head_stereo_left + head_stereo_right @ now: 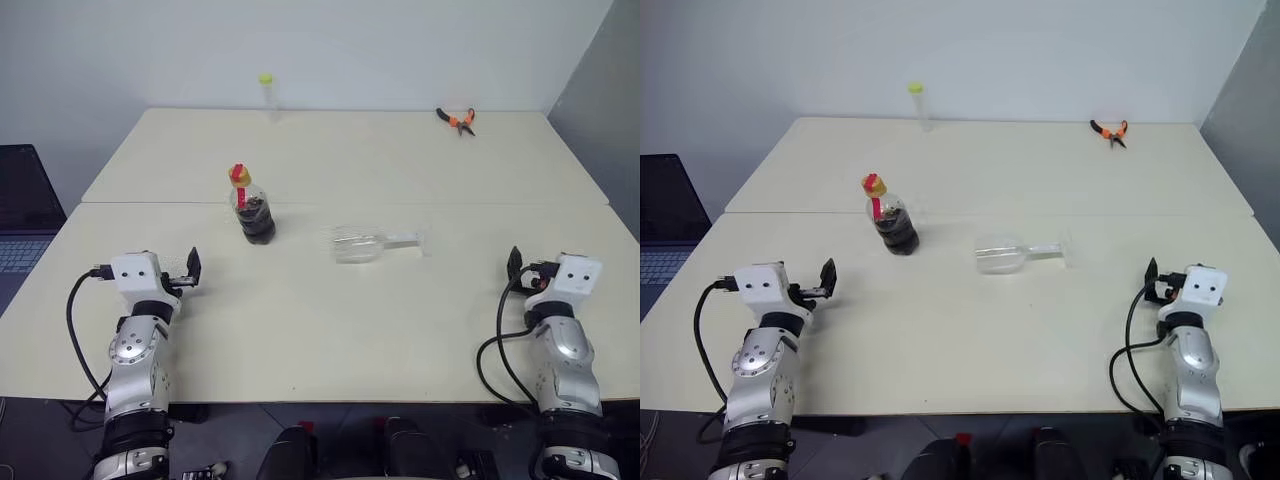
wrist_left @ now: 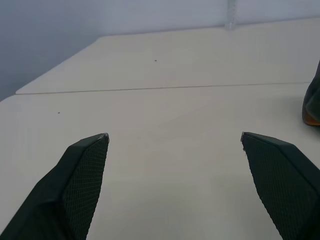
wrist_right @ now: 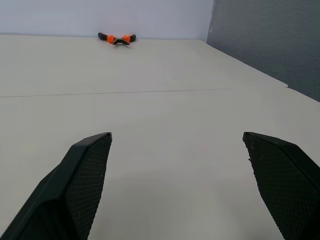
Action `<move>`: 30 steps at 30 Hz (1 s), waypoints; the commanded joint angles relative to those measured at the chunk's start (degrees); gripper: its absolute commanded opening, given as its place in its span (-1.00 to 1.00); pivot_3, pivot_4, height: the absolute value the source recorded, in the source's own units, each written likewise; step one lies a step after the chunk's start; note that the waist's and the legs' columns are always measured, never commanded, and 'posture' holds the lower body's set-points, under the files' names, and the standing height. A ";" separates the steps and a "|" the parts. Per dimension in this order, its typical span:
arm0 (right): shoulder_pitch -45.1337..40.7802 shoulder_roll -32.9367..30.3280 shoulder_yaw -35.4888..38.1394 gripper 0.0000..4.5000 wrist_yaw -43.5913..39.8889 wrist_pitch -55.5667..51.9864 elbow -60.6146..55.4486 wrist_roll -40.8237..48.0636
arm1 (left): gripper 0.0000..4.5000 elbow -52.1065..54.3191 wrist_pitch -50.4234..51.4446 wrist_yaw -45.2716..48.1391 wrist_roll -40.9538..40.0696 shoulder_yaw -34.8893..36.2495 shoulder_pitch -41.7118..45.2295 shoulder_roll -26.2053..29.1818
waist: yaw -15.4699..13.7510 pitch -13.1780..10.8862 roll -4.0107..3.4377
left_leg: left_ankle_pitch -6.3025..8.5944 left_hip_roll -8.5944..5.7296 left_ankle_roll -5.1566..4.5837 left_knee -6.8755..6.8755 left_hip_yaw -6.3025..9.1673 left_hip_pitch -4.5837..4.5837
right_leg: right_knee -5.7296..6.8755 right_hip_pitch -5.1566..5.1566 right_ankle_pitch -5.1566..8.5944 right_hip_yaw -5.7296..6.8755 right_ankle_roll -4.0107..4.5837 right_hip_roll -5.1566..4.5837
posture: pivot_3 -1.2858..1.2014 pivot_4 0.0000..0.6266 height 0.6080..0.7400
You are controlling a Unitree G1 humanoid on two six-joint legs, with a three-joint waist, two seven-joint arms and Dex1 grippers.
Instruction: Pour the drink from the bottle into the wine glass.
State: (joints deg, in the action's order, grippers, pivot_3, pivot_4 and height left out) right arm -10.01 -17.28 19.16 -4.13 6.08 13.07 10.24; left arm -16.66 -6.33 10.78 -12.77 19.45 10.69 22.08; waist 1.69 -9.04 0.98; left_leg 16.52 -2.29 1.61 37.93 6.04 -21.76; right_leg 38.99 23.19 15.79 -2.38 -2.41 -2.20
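On the counter (image 1: pixel 300 330) in front of you, the bottle (image 1: pixel 251 206) stands up straight, a little left of the middle. It has a yellow cap, a red label and some dark drink (image 1: pixel 257 224) in its round bottom part. Just to its right, the glass (image 1: pixel 372 243) lies on its side, with its bowl toward the bottle and its foot pointing right. The two are near each other but not touching.

Your left end effector (image 2: pixel 175 136) is wide open and holds nothing. It sits low near the left front of the counter, well apart from the bottle. Your right end effector (image 3: pixel 177 135) is wide open too, with nothing in it, near the right front edge.

Far back, you can see a thin tube (image 1: pixel 267 95) with a yellow-green top and orange pliers (image 1: pixel 458 120).
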 commanded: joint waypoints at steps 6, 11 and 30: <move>-0.82 -0.52 0.49 1.00 -0.45 1.50 -1.18 0.12 | 0.99 0.28 -2.33 -0.85 2.08 0.35 0.49 0.68 | 0.00 0.00 0.00 | 0.00 0.00 0.00 0.00 0.00 0.00 | 0.00 0.00 0.00 0.00 0.00 0.00 | 0.03 -0.52 1.00; -0.46 -0.63 0.45 1.00 -1.02 1.35 -1.76 0.26 | 0.99 -0.11 -4.17 0.55 2.03 0.28 0.57 0.74 | 0.01 0.00 0.00 | 0.00 0.00 0.00 0.00 0.00 0.00 | 0.00 0.00 0.00 0.01 0.00 0.00 | 0.03 -0.52 1.00; 11.39 -9.96 -10.88 1.00 -26.57 -18.73 -36.65 17.23 | 0.99 4.58 -0.31 15.19 -4.41 -3.79 3.48 1.83 | -0.08 0.00 0.00 | 0.01 0.02 -0.01 0.03 0.10 -0.01 | -0.03 -0.05 0.00 0.07 0.00 0.00 | 0.03 -0.52 1.00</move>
State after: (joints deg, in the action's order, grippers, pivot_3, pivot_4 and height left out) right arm 1.54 -25.78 8.46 -28.74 -9.41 -17.90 24.02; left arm -14.85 -7.39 25.06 -17.46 16.35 12.83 23.04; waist 1.61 -9.03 0.97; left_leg 16.53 -2.27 1.60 37.97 6.15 -21.78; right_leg 38.95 23.14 15.79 -2.31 -2.41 -2.20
